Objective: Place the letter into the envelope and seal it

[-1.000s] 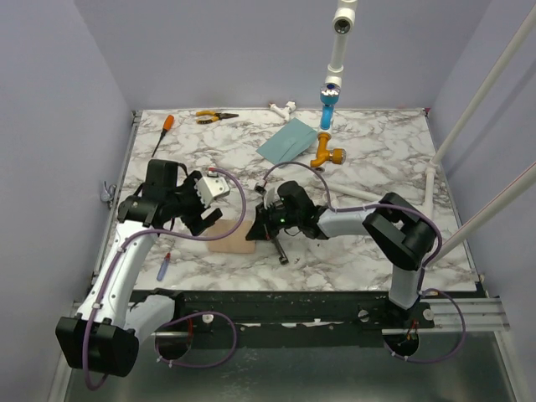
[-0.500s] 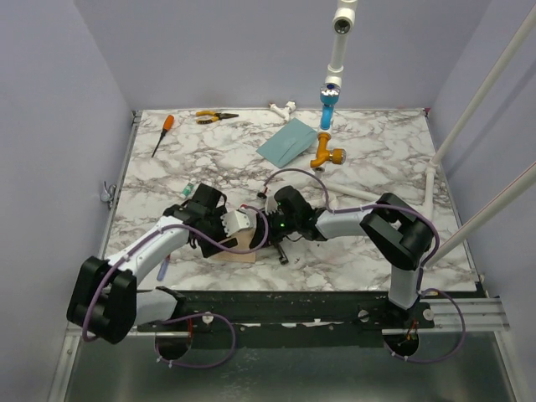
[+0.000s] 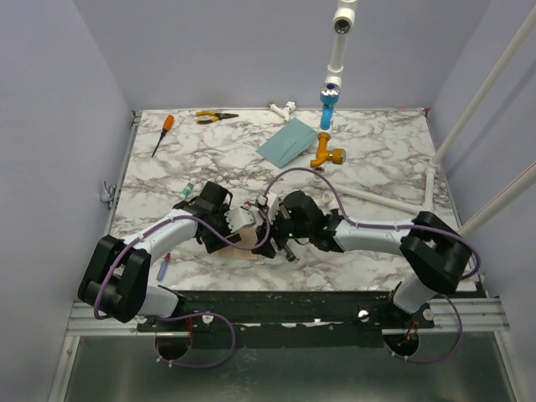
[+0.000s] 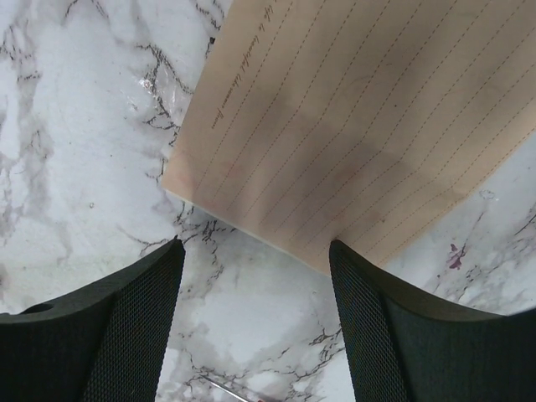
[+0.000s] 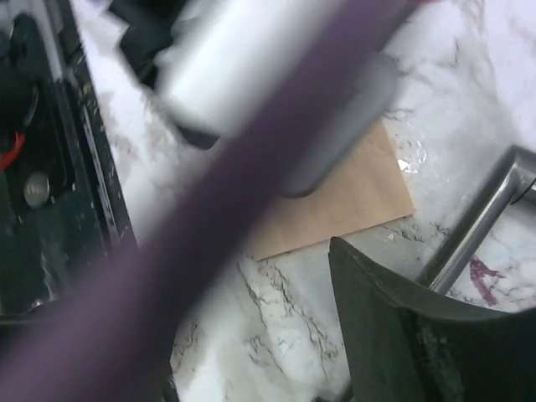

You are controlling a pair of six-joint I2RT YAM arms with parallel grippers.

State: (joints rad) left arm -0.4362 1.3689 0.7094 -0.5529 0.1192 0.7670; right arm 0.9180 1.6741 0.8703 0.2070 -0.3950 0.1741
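Letter (image 4: 352,126) flat near tabletop (image 3: 377,142) near edge. Left gripper (image 4: 255,249) open, empty, over its edge. Right gripper (image 5: 260,260) apart, empty.

The letter (image 3: 239,249) is a thin tan sheet with fine ruled lines and one line of handwriting along an edge. It lies flat, turned at an angle, near the front of the marble table (image 3: 377,151). The teal envelope (image 3: 287,141) lies flat and skewed near the back, well apart from it.
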